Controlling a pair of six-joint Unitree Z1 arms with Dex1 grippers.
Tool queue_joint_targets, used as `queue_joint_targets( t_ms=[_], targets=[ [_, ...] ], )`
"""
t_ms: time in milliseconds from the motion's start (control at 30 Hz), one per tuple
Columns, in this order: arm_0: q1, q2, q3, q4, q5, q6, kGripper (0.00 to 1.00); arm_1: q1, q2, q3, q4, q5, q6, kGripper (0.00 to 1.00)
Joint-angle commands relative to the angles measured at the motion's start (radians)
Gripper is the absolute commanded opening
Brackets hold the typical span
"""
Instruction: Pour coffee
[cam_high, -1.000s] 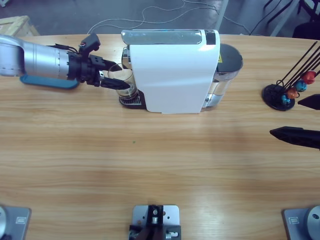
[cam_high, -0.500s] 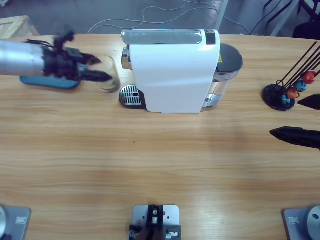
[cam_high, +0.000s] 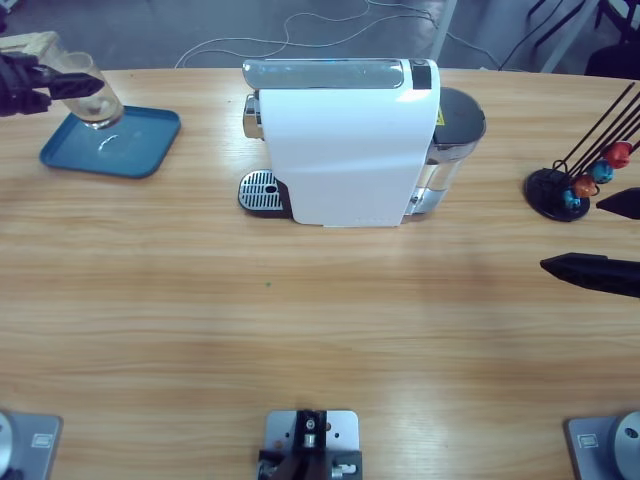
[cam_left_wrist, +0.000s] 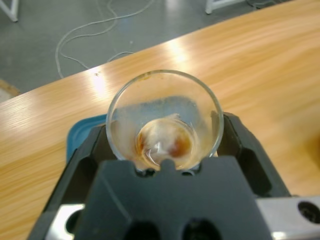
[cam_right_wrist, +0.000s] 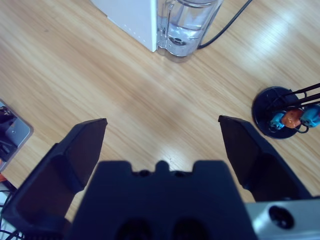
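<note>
- Coffee (cam_left_wrist: 165, 145) shows only as a thin brown film at the bottom of a clear round glass (cam_high: 92, 95), tilted over the blue tray (cam_high: 140, 150).
- Left gripper (cam_left_wrist: 165, 150) clamps the glass.
- Right gripper (cam_right_wrist: 162, 145) hangs spread wide over bare wood table (cam_high: 320, 330).
- White coffee machine (cam_high: 345, 150) stands beyond.

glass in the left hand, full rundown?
The glass is small, clear and round, with brownish film on its wall and amber coffee residue in the bottom. The left hand grips it between both black jaws. In the high view it leans, held above the far left edge of the blue tray, not resting on it. Nothing else touches it.
</note>
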Motion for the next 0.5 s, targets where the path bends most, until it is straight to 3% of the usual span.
queue_joint_targets(
  t_ms=[33,500],
  targets=[
    [0.026,0.218,0.024,-0.176,0.09,-0.025,0.0,-0.013,0.041,0.012,0.017,0.014,-0.013,1.0],
    [0.035,0.303,0.027,-0.205,0.115,-0.013,0.0,-0.013,0.058,0.007,0.022,0.014,-0.013,1.0]
  ],
)
